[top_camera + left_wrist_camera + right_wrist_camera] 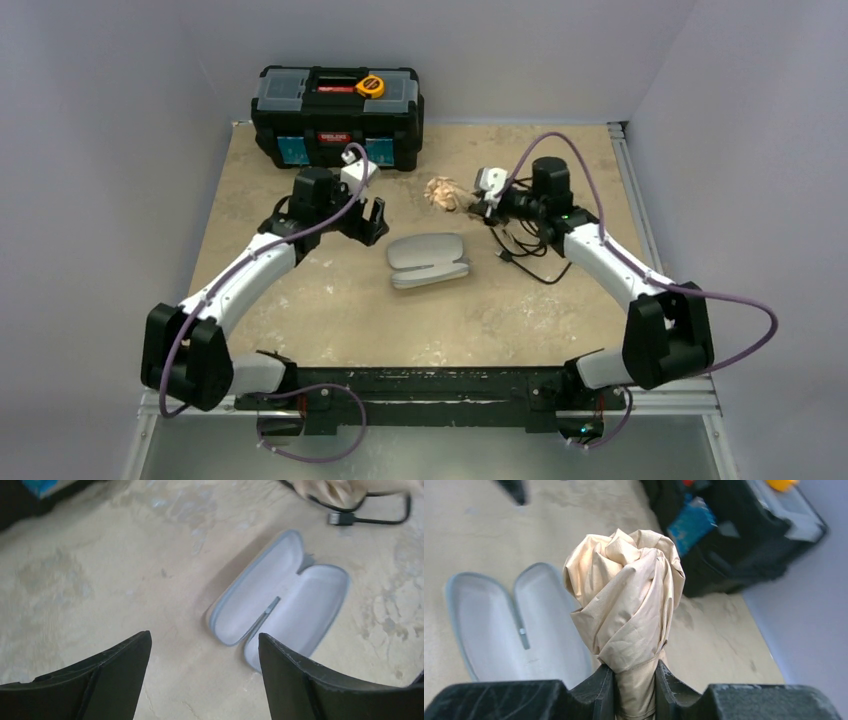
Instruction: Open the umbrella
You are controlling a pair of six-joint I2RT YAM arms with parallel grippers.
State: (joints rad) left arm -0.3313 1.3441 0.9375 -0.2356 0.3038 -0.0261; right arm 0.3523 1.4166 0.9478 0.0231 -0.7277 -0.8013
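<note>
Barely begun: the umbrella point(626, 595) is a tight beige bundle, canopy unspread, clamped near its base by the right hand point(634, 682) over the counter point(330, 310). The left hand point(205, 675) hangs spread wide, empty. Count: one umbrella, one open case point(430, 260), one toolbox point(337, 115), one cable point(525, 255).
</note>
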